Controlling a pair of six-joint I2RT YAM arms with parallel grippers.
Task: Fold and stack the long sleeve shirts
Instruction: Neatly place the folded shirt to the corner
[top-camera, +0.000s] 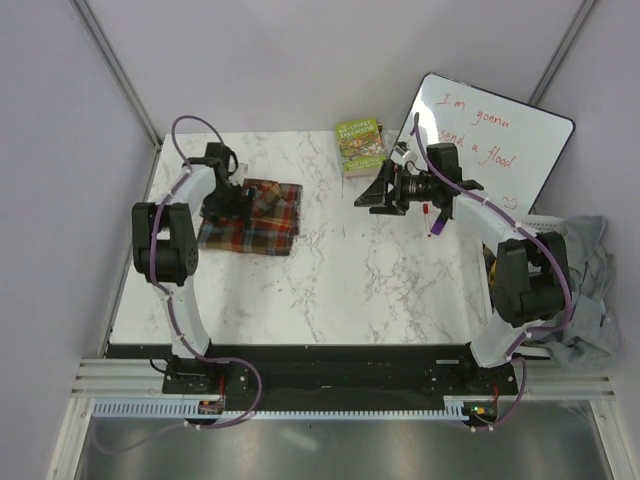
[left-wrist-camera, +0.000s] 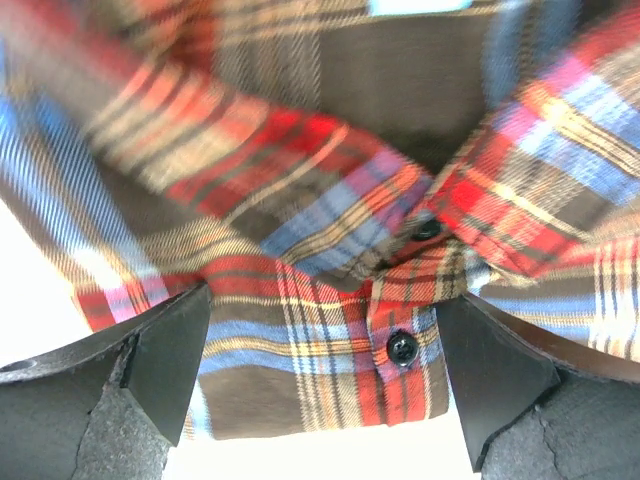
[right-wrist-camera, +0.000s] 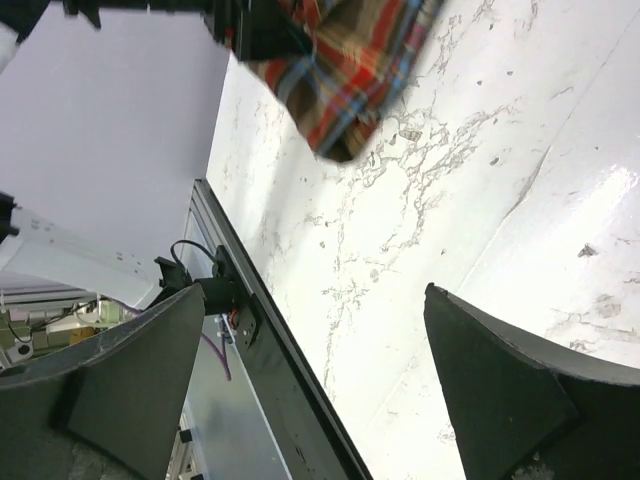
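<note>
A folded plaid flannel shirt (top-camera: 258, 219) in red-orange, brown and blue lies at the far left of the marble table (top-camera: 340, 280). My left gripper (top-camera: 226, 200) hovers over its left part, jaws open. In the left wrist view the collar and buttoned placket (left-wrist-camera: 400, 345) lie between the open fingers (left-wrist-camera: 165, 360), nothing gripped. My right gripper (top-camera: 375, 193) is open and empty above the table's middle back; its view shows the shirt (right-wrist-camera: 345, 70) far off. A grey cloth heap (top-camera: 590, 280), perhaps another shirt, hangs over a white basket at the table's right side.
A green book (top-camera: 360, 146) lies at the back edge. A whiteboard (top-camera: 490, 140) with red writing leans at the back right. A red marker (top-camera: 428, 216) lies near the right arm. Grey walls close in the left and back.
</note>
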